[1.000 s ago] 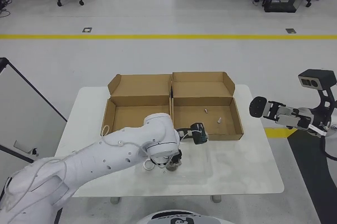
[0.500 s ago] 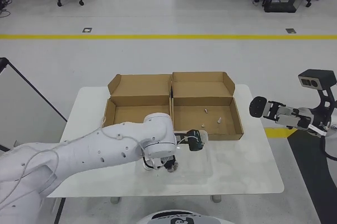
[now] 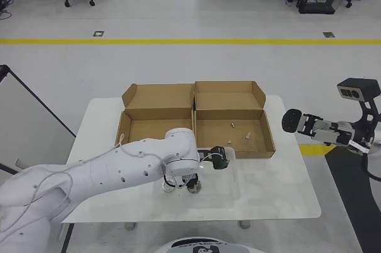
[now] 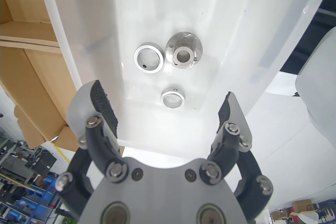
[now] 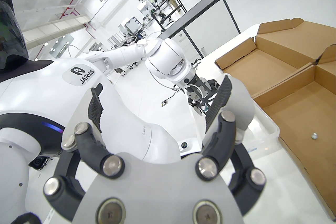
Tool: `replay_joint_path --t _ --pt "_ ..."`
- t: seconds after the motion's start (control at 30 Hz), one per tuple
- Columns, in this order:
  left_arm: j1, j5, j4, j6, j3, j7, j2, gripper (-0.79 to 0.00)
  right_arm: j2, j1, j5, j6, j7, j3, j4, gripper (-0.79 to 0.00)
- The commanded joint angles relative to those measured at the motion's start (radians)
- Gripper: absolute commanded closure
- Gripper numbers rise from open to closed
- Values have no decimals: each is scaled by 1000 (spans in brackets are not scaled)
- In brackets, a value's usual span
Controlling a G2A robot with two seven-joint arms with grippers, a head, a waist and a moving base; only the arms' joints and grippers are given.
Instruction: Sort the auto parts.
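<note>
Parts first: three shiny metal pieces lie on the floor of the clear tray [image 4: 65,25] on the near side of the table [image 3: 273,190]. A big ring [image 4: 148,57] sits just beside a flanged hub [image 4: 183,53], with a small ring [image 4: 172,100] a little apart from both. Right above them hangs the left gripper [image 4: 163,92], fingers [image 4: 101,104] spread wide and holding nothing, the small ring showing between the tips. Just behind the tray two open cardboard boxes stand side by side, the left box [image 3: 149,133] and the right box [image 3: 212,136], and two small bolts [image 3: 231,124] lie in the right one. Out past the table's right edge, level with the boxes, the right gripper [image 3: 290,120] hovers, its fingers spread too, nothing between them.
</note>
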Motion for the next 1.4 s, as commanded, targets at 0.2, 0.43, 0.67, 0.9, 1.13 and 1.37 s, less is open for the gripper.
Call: replay_joint_path --t 0.2,0.43,0.67,0.9,1.13,1.37 --pt "26 5 29 -34 -3 13 -11 -597 0 0 0 0 0 0 0 -785" --pt "54 26 29 -63 3 9 -16 -588 0 0 0 0 0 0 0 -785" --pt "87 52 48 -107 0 54 -15 -514 0 0 0 0 0 0 0 -785" --pt "104 66 60 -136 -4 60 -19 -394 0 0 0 0 0 0 0 -785" --pt "122 81 66 -165 -8 64 -20 -425 0 0 0 0 0 0 0 -785" --pt "136 90 87 -193 -12 78 -26 -437 0 0 0 0 0 0 0 -785"
